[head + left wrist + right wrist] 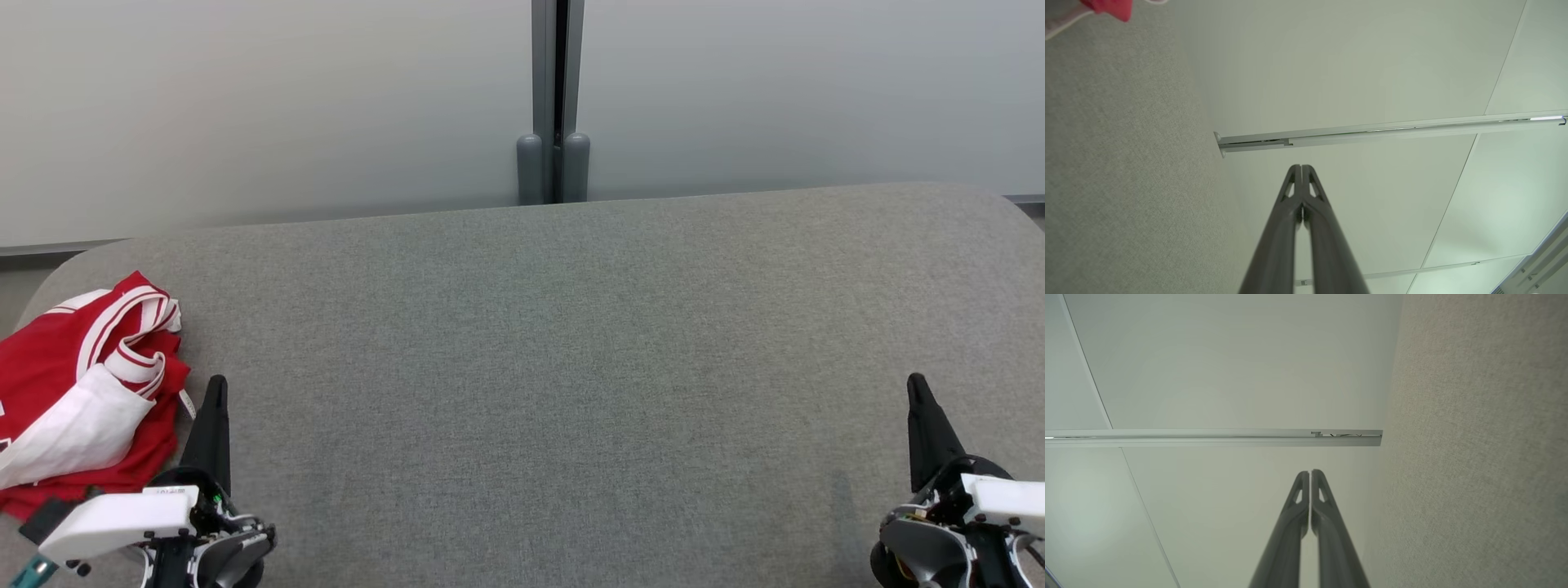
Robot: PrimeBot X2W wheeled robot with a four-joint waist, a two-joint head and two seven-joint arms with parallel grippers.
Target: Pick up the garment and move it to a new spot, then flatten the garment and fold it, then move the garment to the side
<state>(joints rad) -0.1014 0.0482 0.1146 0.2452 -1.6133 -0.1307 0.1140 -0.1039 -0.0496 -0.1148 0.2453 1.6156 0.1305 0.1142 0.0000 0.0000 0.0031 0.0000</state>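
A red and white garment lies crumpled at the left end of the grey padded surface; a red scrap of it shows at the top left of the left wrist view. Just to its right, my left gripper points up the head view, shut and empty, its tips pressed together. My right gripper sits at the lower right of the surface, far from the garment, also shut with nothing in it, tips touching.
A pale panelled wall with a grey vertical post rises behind the surface. The surface's rounded far corners mark its limits. A wide stretch of grey fabric lies between the two grippers.
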